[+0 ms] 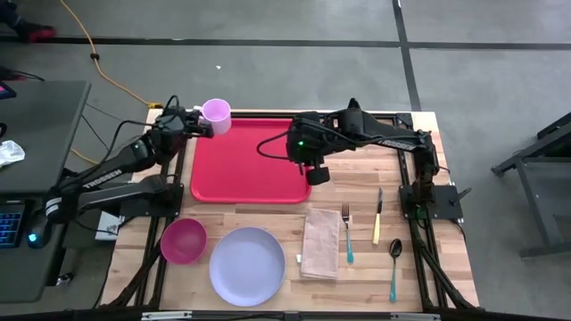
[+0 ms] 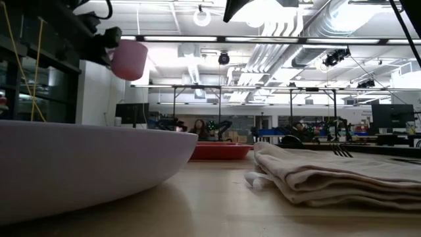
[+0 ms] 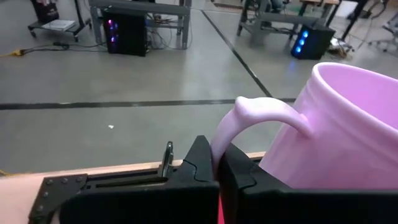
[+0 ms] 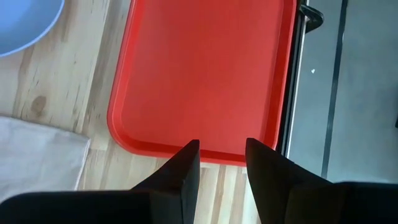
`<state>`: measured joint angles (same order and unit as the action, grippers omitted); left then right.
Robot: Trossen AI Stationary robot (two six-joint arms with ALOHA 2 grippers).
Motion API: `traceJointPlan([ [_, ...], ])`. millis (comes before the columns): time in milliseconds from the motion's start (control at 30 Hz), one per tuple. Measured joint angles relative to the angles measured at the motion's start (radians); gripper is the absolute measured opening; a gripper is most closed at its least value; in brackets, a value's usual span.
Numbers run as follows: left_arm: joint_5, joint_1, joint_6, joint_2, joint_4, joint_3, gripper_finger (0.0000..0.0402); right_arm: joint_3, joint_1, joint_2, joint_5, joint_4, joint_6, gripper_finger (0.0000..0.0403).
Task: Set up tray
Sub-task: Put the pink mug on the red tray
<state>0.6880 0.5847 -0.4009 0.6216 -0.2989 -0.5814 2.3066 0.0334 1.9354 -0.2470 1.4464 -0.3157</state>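
Observation:
A pale pink mug (image 1: pixel 217 114) hangs in the air over the far left corner of the red tray (image 1: pixel 241 156), with my left gripper (image 1: pixel 201 125) shut on its handle. The low view shows the mug (image 2: pixel 128 59) high above the table. The tray lies flat on the wooden table and nothing is on it. My right gripper (image 1: pixel 318 174) hovers open above the tray's near right corner (image 4: pixel 186 146), with nothing between its fingers. My left gripper pinches the mug's curved handle (image 3: pixel 224 134) between its two fingers, at the handle's lower bend. The fingers come nearly level from the table's left side. The mug (image 3: pixel 348 124) is lifted clear, roughly upright, with its mouth up.
Along the near edge lie a magenta bowl (image 1: pixel 183 241), a round lavender plate (image 1: pixel 247 265) and a folded beige napkin (image 1: pixel 321 242). A fork (image 1: pixel 347 234), a knife (image 1: pixel 377 218) and a spoon (image 1: pixel 393 259) lie to the right of the napkin.

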Motion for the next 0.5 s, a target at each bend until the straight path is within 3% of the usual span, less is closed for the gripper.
traceJointPlan([
  [500, -0.011, 0.09, -0.082, 0.0, 0.203, 0.187, 0.0022, 0.0, 0.0, 0.0, 0.0, -0.015, 0.001, 0.0108],
])
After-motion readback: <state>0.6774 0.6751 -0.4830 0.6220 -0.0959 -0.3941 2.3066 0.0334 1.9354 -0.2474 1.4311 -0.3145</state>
